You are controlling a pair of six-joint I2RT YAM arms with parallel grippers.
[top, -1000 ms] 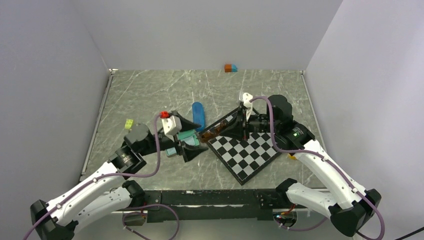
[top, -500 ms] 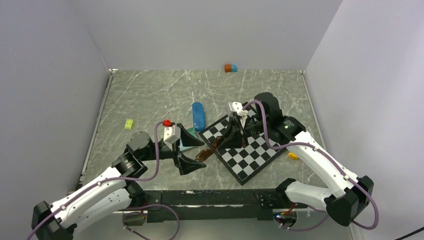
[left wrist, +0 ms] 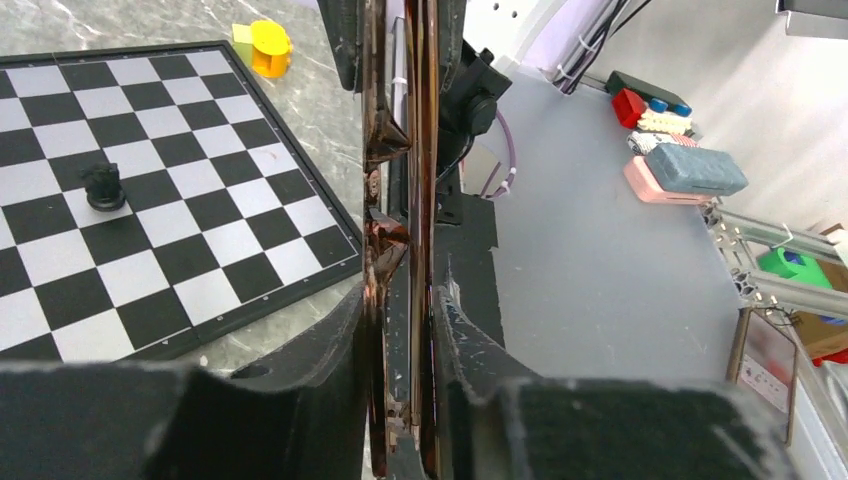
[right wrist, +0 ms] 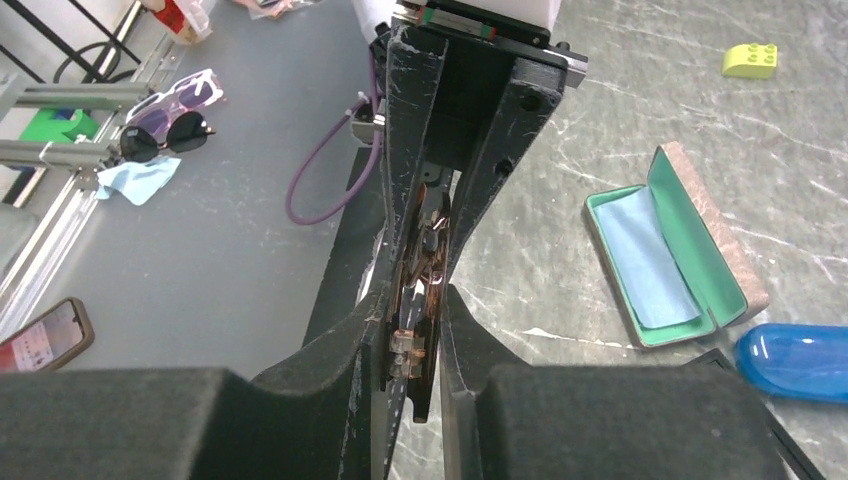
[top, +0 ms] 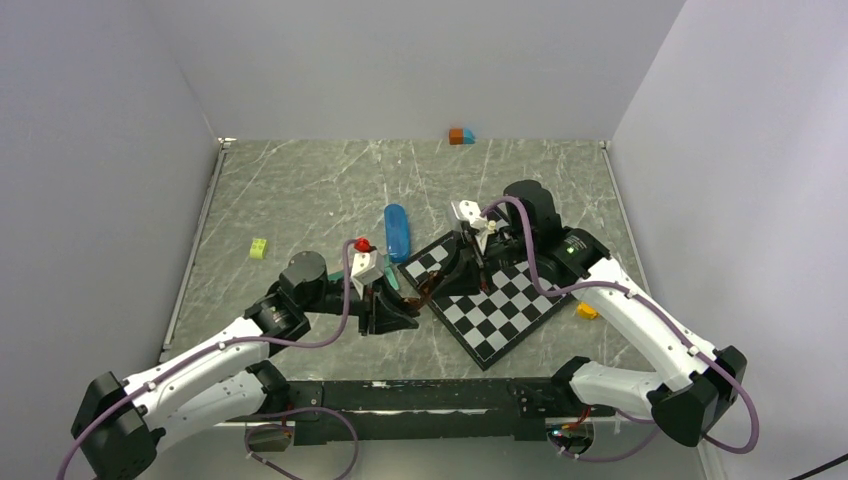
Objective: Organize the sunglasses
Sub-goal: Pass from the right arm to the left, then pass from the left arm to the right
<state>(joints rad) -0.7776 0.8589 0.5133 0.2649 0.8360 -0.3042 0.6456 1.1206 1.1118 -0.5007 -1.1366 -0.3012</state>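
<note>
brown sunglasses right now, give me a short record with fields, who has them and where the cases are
item: brown sunglasses, apparently folded
held by: left gripper and right gripper, both shut on them
green case: open on the table, light-blue cloth inside, no glasses
blue capsule case: closed, next to the chessboard corner
</note>
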